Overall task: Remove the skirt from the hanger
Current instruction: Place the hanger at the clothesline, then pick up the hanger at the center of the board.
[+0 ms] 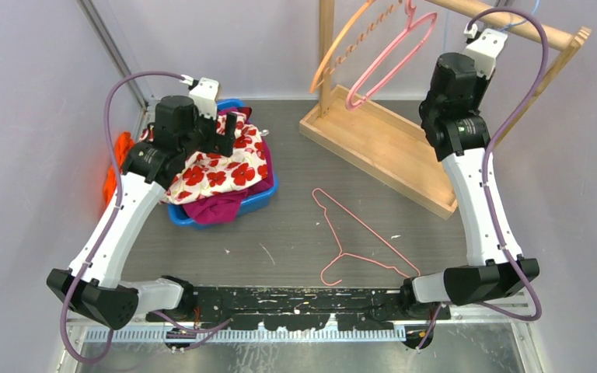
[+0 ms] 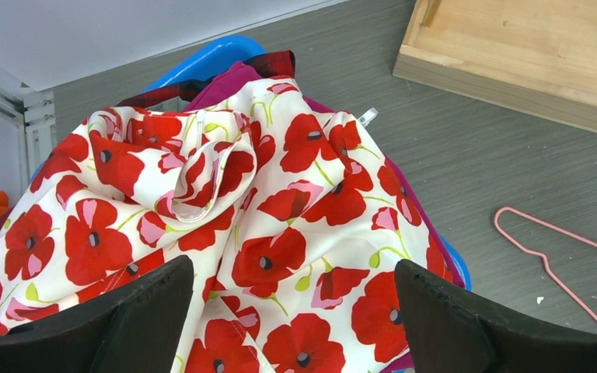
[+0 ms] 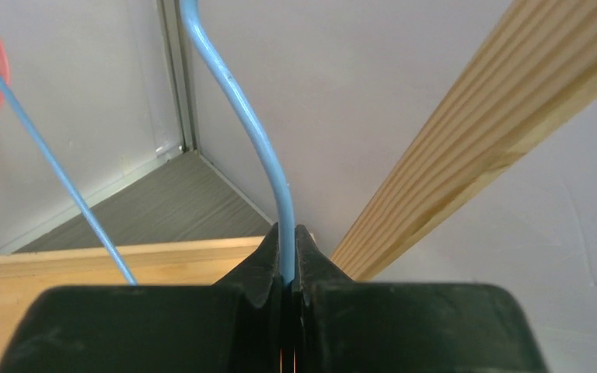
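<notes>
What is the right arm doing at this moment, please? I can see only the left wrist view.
Observer: The right gripper is shut on a blue hanger, close beside the wooden rail.
Operator: Does any cloth hang from it?
Observer: None shows in the right wrist view, only bare blue wire.
Operator: Is anything else hanging up there?
Observer: Yes, the top view shows a pink hanger and an orange hanger hanging there, both bare.
</notes>
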